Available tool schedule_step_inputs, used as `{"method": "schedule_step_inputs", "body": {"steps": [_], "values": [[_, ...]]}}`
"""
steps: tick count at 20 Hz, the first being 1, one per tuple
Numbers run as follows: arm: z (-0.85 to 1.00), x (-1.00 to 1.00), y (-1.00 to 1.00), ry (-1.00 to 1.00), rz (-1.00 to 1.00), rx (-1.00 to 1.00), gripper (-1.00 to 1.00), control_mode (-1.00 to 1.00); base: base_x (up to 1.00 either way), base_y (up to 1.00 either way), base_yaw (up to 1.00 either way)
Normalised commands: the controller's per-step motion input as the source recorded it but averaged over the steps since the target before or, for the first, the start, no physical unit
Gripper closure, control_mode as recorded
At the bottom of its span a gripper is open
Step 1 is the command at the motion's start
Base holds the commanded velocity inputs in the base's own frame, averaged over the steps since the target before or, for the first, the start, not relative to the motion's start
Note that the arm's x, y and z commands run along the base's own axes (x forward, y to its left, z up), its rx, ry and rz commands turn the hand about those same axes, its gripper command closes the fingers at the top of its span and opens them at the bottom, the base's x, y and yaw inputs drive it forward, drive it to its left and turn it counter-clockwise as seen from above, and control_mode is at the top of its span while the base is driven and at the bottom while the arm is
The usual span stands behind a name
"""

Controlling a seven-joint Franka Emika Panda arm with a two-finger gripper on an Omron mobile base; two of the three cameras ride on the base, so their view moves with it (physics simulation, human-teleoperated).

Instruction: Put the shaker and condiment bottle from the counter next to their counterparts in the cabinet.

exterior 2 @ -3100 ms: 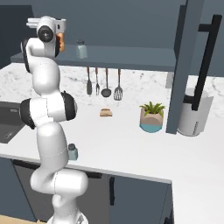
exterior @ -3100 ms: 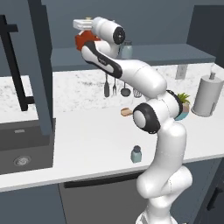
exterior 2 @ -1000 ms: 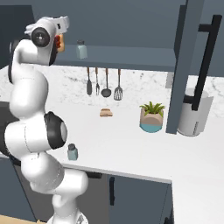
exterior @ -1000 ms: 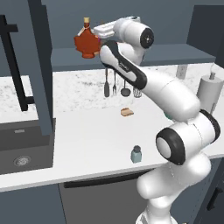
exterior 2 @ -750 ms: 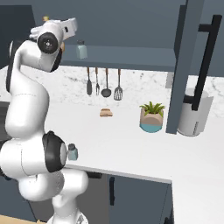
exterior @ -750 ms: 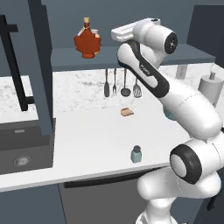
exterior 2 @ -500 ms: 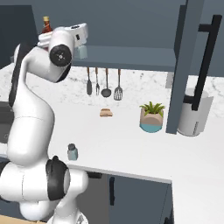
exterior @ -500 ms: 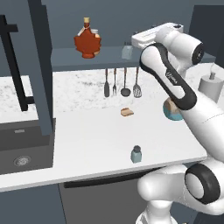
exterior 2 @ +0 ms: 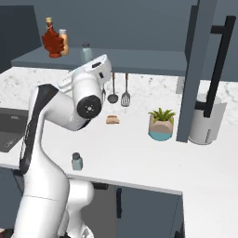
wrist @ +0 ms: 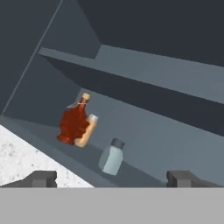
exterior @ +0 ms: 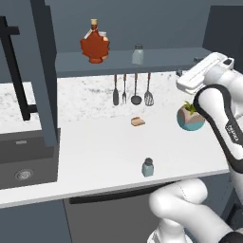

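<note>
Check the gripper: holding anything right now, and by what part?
Nothing. The gripper is open and empty; the syrup bottle stands on the cabinet shelf, and the shaker sits on the counter.

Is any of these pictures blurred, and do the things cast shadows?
Left base view: the shaker on the counter looks soft-edged and casts only a faint shadow. Right base view: the potted plant is sharper, with a pale shadow beneath. Hand view: flat, even light, and the condiment bottle is slightly blurry.
</note>
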Motion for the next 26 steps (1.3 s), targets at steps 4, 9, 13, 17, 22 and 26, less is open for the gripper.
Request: {"method": "schedule_step_inputs", "body": {"steps": [4,9,13,17,22,26], "values": [[-1.0,-0.57,-0.33,-0.14,0.0,-0.01,-1.0,-1.0,0.0,0.0,0.0],[-1.0,-0.17,-0.28,-0.2,0.0,0.02,-1.0,-1.0,0.0,0.0,0.0],[-1.0,0.37,-0.02,0.02,0.07,0.01,-1.0,-1.0,0.0,0.0,0.0],[-1.0,0.71,-0.08,0.4,0.24,-0.02,-1.0,-1.0,0.0,0.0,0.0],[-1.0,0.33,-0.18,0.22,0.16,0.0,-1.0,-1.0,0.0,0.0,0.0],[-0.62,0.32,-0.19,0.1,0.14,0.0,-1.0,-1.0,0.0,0.0,0.0]]}}
